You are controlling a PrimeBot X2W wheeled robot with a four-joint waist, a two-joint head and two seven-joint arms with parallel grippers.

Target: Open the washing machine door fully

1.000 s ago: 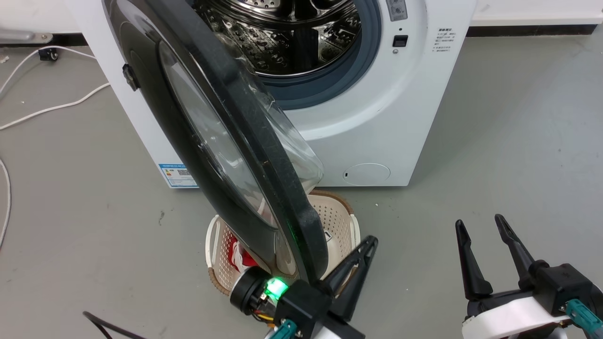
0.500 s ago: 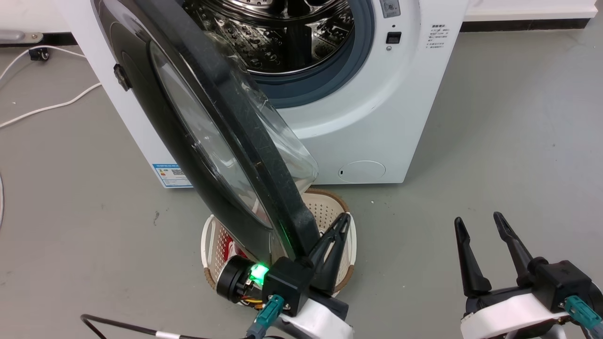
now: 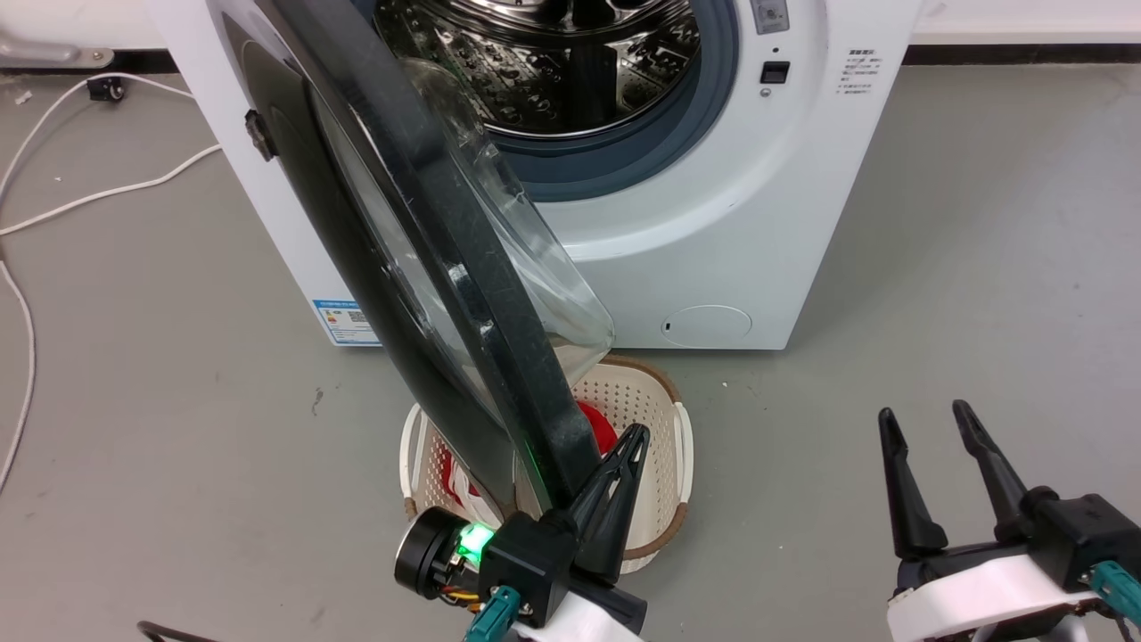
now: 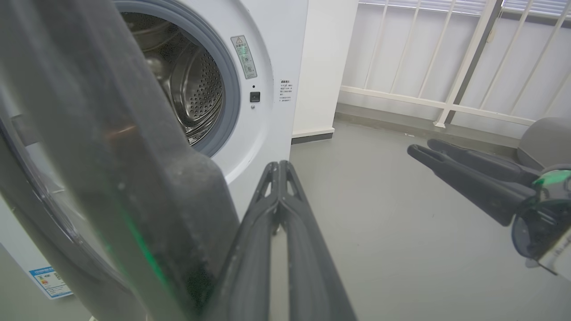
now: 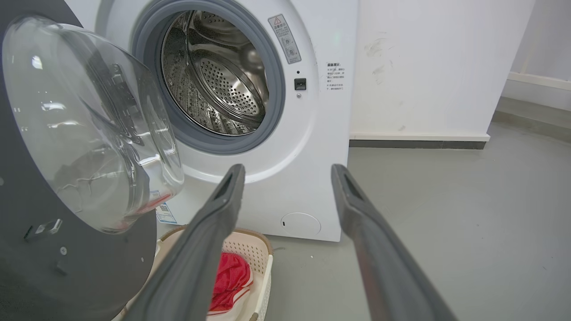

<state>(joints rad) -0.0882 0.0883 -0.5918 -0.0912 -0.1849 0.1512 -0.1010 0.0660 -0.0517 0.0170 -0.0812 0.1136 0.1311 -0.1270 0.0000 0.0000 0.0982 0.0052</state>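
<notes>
Washing machine door [image 3: 419, 267] stands swung out from the white washing machine [image 3: 713, 223], about edge-on to the head camera. It is hinged on the robot's left side of the front, and the clear glass bowl faces right toward the open steel drum [image 3: 570, 62]. Roughly half open by my reckoning, not fully. The door's lower rim hangs over a pale perforated basket [image 3: 682, 437] on the floor [image 3: 936, 267], with a red cloth [image 3: 599, 426] in it. Left gripper [image 3: 629, 446] is low at the door's bottom rim on the inner, bowl side. Its fingers are pressed together tip to tip with nothing between them, and their flank appears to touch the rim, so this is a push, not a grasp. Right gripper [image 3: 923, 419] sits well apart to the right above bare floor, fingers spread wide and empty. Step in hand, as I judge it: shove the door further round to the left. With no grip, the closed fingers could skate along or slip under the glossy rim as the door arcs away, and the door may then drift back. The left wrist is close above the basket, so a low sweep could catch its wall and drag it. Fingers riding up could strike the glass bowl. Pushing hard past the hinge stop would load the hinge. A white cable [image 3: 116, 189] lies on the floor to the left, near the door's path but below it.
</notes>
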